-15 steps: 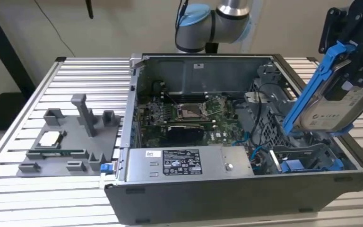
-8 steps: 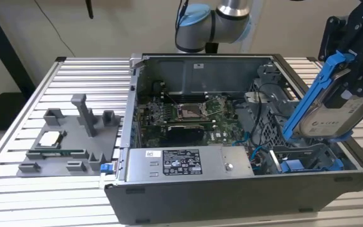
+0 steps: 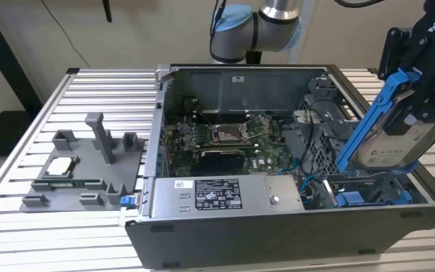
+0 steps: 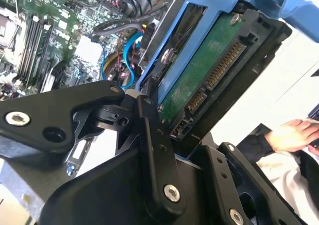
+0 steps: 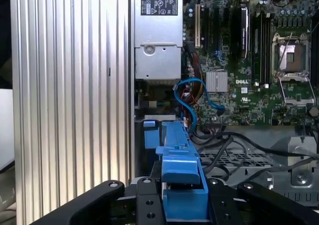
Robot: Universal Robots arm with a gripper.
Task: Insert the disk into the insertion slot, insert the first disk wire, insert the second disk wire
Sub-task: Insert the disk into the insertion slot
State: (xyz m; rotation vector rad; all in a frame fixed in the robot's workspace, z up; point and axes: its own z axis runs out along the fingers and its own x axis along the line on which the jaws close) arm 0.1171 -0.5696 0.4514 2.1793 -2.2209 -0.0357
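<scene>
Exterior view: gripper (image 3: pixel 423 113) fingers clenched on the disk (image 3: pixel 389 133), tilted at 3 o'clock of the case (image 3: pixel 278 235), lower end just over the insertion slot (image 3: pixel 365 190); likely risk: its corner jams on the slot rim if lowered this askew.

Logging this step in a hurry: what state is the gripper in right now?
The gripper is closed on the disk, holding it tilted over the open computer case.
</scene>
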